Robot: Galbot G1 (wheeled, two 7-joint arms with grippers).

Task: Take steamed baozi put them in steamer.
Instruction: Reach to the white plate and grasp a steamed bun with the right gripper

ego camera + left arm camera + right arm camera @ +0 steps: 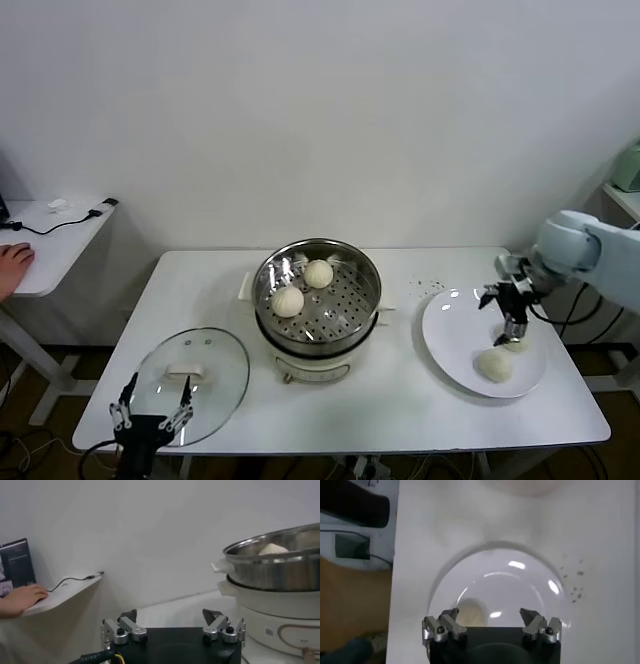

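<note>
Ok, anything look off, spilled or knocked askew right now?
Nothing stands out. Two baozi sit in the upright steamer, two more on the plate. The glass lid lies flat beside the steamer. Only small dark specks mark the table near the plate.

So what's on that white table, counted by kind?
Small round cream-white dough buns: 4, with two in the pot and two on the plate
Shiny round stainless-steel steamer pot: 1
Flat white plate: 1
Round glass lid: 1
Total: 7

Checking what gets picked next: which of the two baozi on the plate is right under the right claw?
The farther baozi, directly beneath the right claw; the nearer one lies clear.
</note>
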